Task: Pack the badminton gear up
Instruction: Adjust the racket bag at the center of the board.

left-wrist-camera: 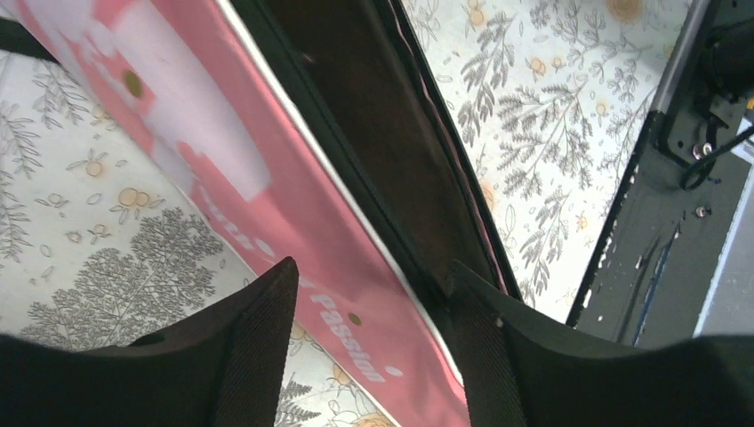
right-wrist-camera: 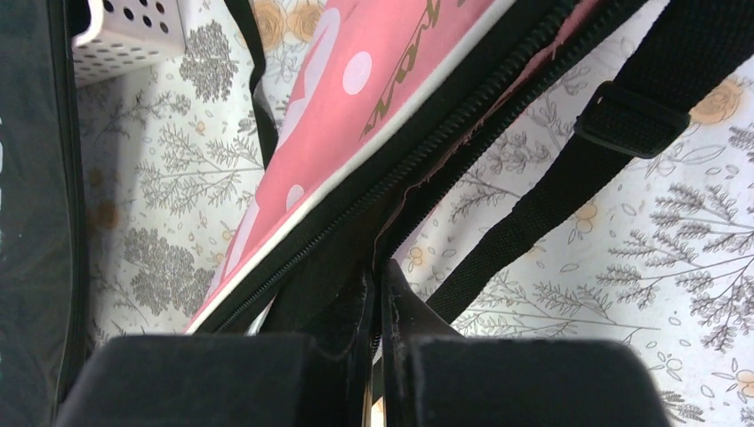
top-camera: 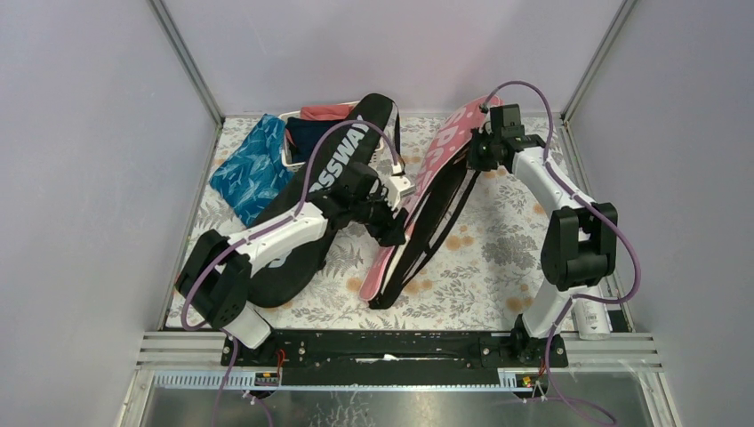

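The pink bag [top-camera: 452, 133] lies on a diagonal across the middle of the table, its black zippered side open. My right gripper [top-camera: 474, 160] is at its far end, shut [right-wrist-camera: 378, 298] on the black zipper edge of the pink bag [right-wrist-camera: 356, 89]. My left gripper [top-camera: 393, 233] hangs over the bag's narrow part. It is open [left-wrist-camera: 369, 298], its fingers [left-wrist-camera: 258, 338] straddling the pink bag [left-wrist-camera: 267, 178] and its dark opening without pinching it. The black "CROSSWAY" bag [top-camera: 342, 156] lies to the left, partly under my left arm. A white tube [top-camera: 591, 318] lies at the near right by the right arm's base.
A white perforated basket [top-camera: 289, 157] with dark and red clothes stands at the far left, beside a blue patterned cloth [top-camera: 253, 169]. The bag's black strap [right-wrist-camera: 551, 196] trails over the floral tablecloth [top-camera: 498, 258]. Grey walls close in the table on three sides.
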Controlling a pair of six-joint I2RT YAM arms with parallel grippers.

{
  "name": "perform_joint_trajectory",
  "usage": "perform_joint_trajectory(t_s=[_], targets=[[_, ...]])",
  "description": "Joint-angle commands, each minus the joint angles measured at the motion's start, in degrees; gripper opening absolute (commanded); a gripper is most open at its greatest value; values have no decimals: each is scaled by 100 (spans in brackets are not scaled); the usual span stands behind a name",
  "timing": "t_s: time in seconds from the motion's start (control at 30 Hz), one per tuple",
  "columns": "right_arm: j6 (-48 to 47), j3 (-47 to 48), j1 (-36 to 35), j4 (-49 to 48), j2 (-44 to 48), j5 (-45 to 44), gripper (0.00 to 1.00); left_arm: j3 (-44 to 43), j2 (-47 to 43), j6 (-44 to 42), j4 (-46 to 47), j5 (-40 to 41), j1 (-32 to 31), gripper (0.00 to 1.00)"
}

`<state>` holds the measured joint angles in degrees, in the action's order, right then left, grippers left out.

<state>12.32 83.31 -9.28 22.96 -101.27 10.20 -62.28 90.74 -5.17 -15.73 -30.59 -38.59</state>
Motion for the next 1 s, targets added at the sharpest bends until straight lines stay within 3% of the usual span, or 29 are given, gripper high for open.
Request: perform_joint_trajectory(t_s=[0.0,0.07,0.2,0.6,0.83,0.97], targets=[[4,-87,58,256,445,561,0,-358,-75,-146,94,376,12,70],[215,-173,115,249,539,667,0,-445,-68,-99,86,475,14,76],[793,-554,176,-18,743,847,0,-642,-7,126,92,622,-72,98],[2261,-1377,179,-728,1280,903,0,-1389,606,471,-28,2757,-1468,99],[2570,-1489,175,-748,1392,1187,0,-1672,1276,171,588,4237,-1806,99],[2560,-1634,181,-755,1443,1240,0,-1779,1651,-120,847,4559,-1802,98]])
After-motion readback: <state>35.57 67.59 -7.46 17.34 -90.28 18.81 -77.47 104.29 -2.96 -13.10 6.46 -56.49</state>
